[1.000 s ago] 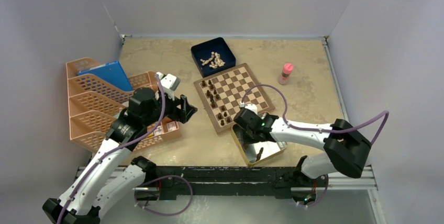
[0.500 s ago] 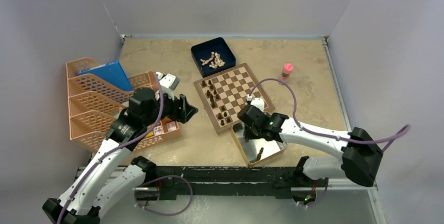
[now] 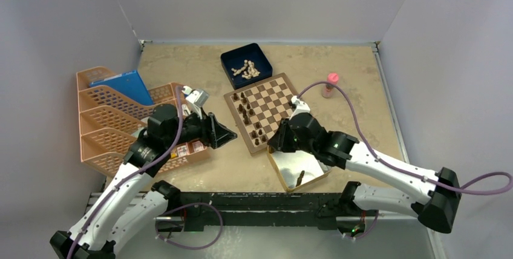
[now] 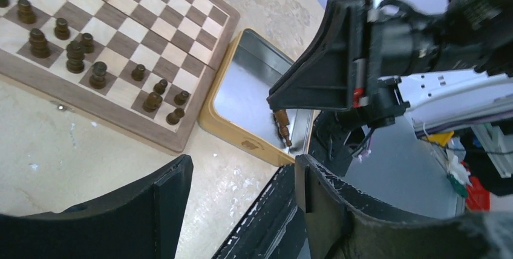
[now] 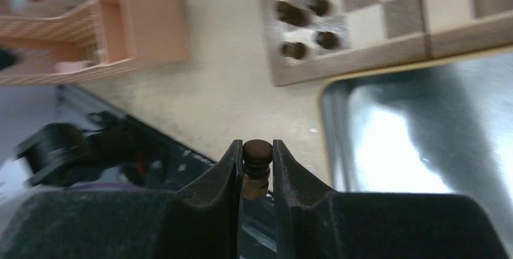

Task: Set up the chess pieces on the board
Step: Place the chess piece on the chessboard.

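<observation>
Grasps a dark brown piece [image 5: 257, 161] between the right fingers [image 5: 235, 171], poised over the far left corner of the silver tin [image 3: 311, 171] by the near edge of the bench [image 3: 181, 59], just beside the near corner of the board [image 3: 275, 98]. Holds the left fingers [image 3: 227, 133] spread wide and empty above the bench, left of the board and beside the peach trays [image 3: 103, 129]. Finds the board lying flat and askew at mid-bench, the other chess pieces [image 3: 246, 112] standing in two rows along its left side, one more piece [image 3: 300, 178] lying in the tin toward its near edge.
</observation>
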You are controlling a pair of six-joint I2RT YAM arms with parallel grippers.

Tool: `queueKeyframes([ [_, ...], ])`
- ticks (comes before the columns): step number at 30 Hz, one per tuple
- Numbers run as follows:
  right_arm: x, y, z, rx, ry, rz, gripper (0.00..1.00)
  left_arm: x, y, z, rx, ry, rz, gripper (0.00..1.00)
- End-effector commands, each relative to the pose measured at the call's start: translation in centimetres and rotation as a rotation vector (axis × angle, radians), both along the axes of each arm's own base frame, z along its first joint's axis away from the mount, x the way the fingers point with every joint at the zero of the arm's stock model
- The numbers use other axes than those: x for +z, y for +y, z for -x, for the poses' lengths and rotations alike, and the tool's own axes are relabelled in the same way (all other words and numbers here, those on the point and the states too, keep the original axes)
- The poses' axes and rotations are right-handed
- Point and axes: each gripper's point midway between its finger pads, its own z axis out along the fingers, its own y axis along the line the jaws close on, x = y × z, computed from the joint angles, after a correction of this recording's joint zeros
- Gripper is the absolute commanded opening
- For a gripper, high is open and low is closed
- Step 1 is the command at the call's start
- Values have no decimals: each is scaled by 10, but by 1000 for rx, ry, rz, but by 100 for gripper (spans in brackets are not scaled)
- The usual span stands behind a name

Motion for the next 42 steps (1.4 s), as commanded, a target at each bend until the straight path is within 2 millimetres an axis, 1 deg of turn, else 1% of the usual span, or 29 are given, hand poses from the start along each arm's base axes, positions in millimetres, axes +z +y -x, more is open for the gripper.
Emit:
queueKeyframes([
  [1,63,32,7,113,-107,-270,17,20,-14,5,-130,-81,32,62],
  [5,91,41,5,70,-111,-429,17,4,-22,4,-142,51,48,61],
  [7,107,47,0,23,-105,-531,18,6,-28,8,-162,109,92,60],
  [9,121,54,-1,-4,-83,-660,20,14,-31,12,-172,114,157,57],
  [10,126,57,-1,-18,-65,-726,19,20,-31,12,-167,89,185,56],
  [12,131,60,0,-39,-19,-837,18,35,-31,5,-148,-28,226,55],
  [15,135,60,-6,-98,20,-935,19,50,-25,-15,-65,-150,211,55],
  [17,143,59,-12,-147,36,-996,19,60,-23,-23,-36,-219,208,55],
  [23,164,60,-24,-236,110,-1143,20,82,-17,-32,1,-414,223,52],
  [28,172,60,-37,-315,171,-1245,20,103,-11,-42,45,-540,200,49],
  [30,175,62,-43,-349,178,-1264,21,110,-10,-39,35,-601,194,49],
  [32,183,66,-50,-362,171,-1276,21,118,-9,-34,24,-659,203,50],
  [35,196,73,-57,-365,172,-1308,21,122,-8,-26,8,-710,229,50],
  [38,198,76,-63,-386,201,-1336,21,123,-12,-22,-37,-733,223,50],
  [42,200,84,-68,-347,235,-1376,20,114,-19,-26,-89,-757,166,48],
])
